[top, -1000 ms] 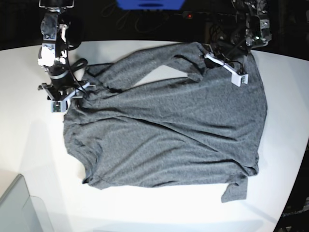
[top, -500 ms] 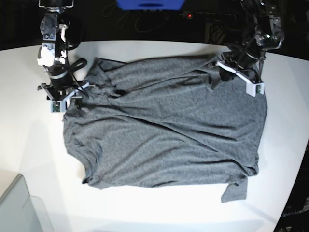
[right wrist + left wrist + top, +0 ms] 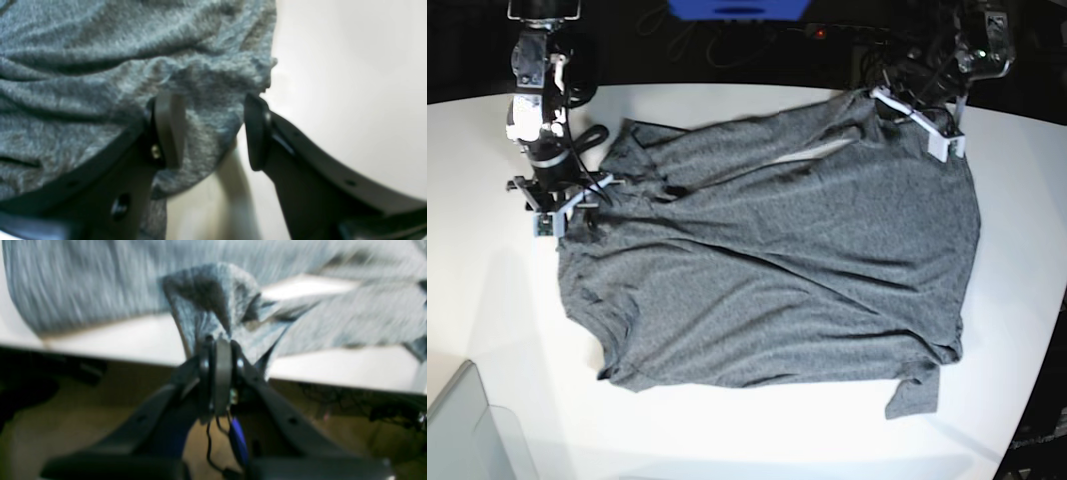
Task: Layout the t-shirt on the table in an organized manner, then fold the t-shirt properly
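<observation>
t-shirt (image 3: 777, 270): spread mostly flat on the table (image 3: 757, 430), wrinkled, one sleeve sticking out at the near edge.
left gripper (image 3: 218, 350): clenched on a bunched fold of the shirt at its far corner, fabric lifted off the tabletop near the table's far edge.
right gripper (image 3: 213, 130): jaws apart, straddling the shirt's edge; cloth lies between the fingers (image 3: 168, 130), nothing pinched.
bin (image 3: 467, 430): translucent corner at the near side, well apart from the shirt.
</observation>
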